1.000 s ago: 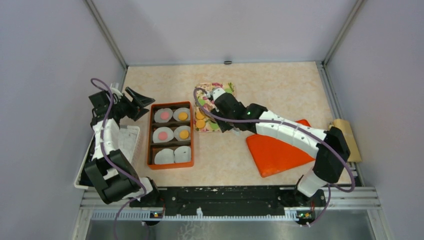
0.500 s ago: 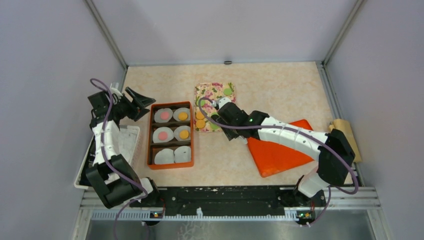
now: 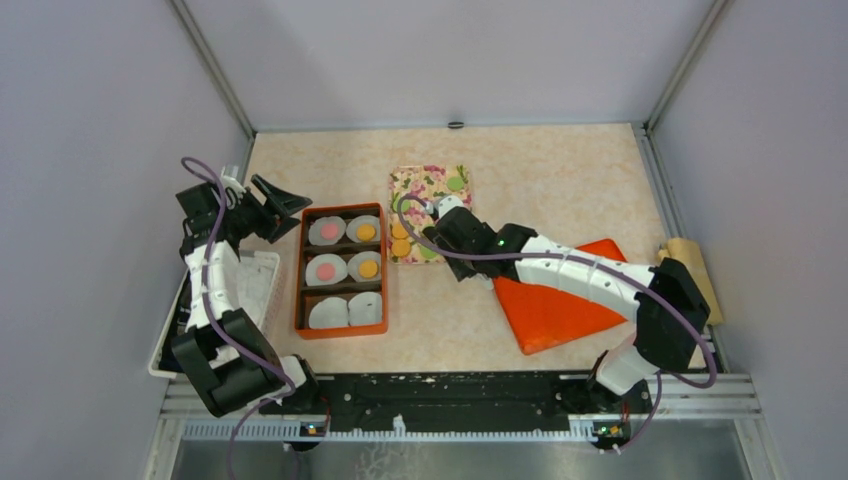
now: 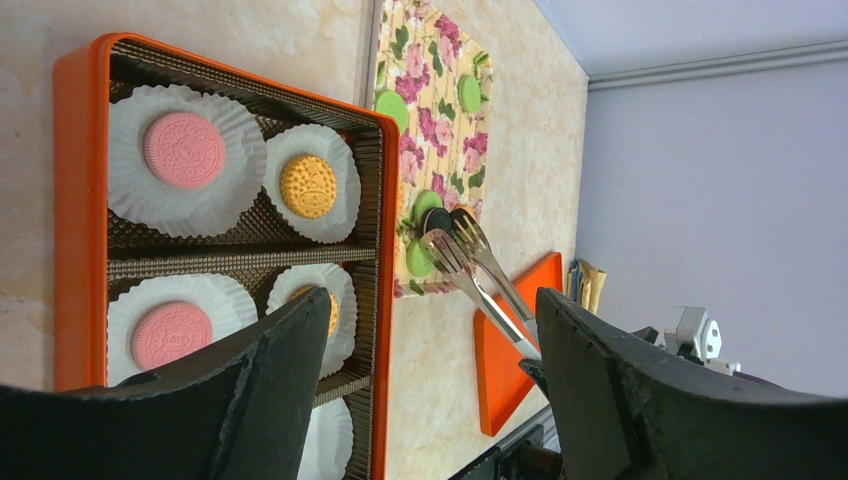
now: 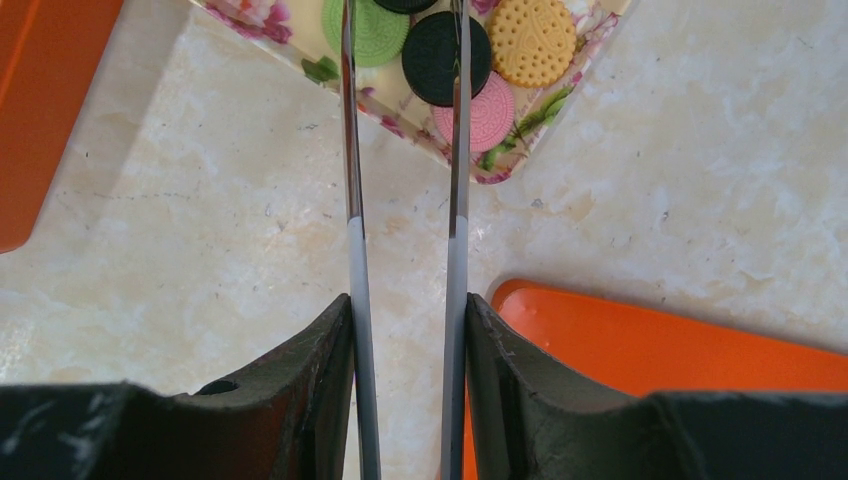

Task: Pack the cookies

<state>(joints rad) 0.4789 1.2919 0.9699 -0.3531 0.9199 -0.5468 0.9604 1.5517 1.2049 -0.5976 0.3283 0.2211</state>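
Note:
The cookies lie on a floral sheet [image 3: 430, 183]: green [image 5: 366, 32], black [image 5: 435, 58], orange [image 5: 531, 40] and pink [image 5: 492, 112] discs. More sit in white liners in the orange box [image 3: 298, 270]: two pink [image 4: 183, 150] [image 4: 170, 335] and two orange [image 4: 308, 186] [image 3: 368, 268]. My right gripper [image 5: 408, 305] is shut on metal tongs [image 5: 352, 200]. The tongs' two arms stand apart over the black cookie, and a pinch cannot be told. My left gripper [image 4: 432, 295] hangs open and empty at the box's left side.
An orange lid [image 3: 555, 300] lies under the right arm. A white basket [image 3: 255, 285] sits at the left edge by the left arm. A brown paper item [image 3: 695, 275] rests at the right wall. The box's near row holds empty liners [image 3: 346, 311].
The right arm with the tongs moved slightly nearer and lower over the near part of the floral sheet, then held still. The left arm has not moved.

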